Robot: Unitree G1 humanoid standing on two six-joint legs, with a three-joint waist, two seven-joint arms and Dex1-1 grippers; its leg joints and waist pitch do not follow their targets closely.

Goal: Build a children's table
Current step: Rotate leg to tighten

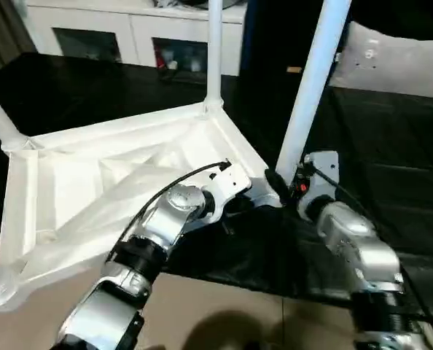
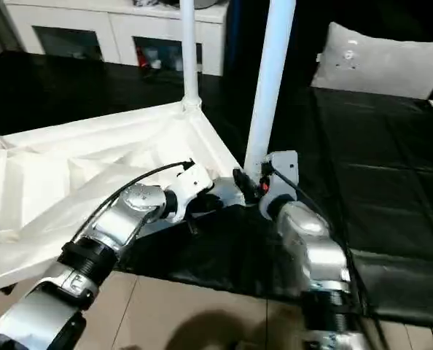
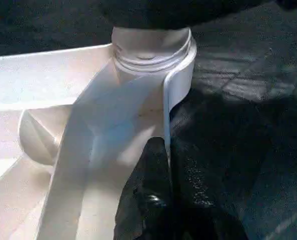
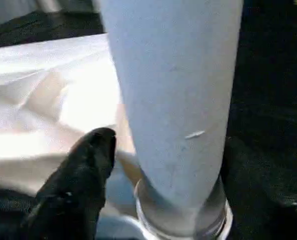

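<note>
My left gripper clenched against upturned white plastic table top's rim; right gripper released around nearest white tubular leg.

White ribbed table top and white legs; black mat beneath; lower frame floor seemingly beige.

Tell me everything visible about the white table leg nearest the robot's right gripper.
The long white tapered plastic leg stands nearly upright, leaning slightly, its lower end seated in the round corner socket of the upturned white square table top, which lies on a black surface. Its surface is smooth, with one small scuff. Its upper end runs past the picture's edge. The right gripper sits at its base with jaws either side of it; contact is unclear.
</note>
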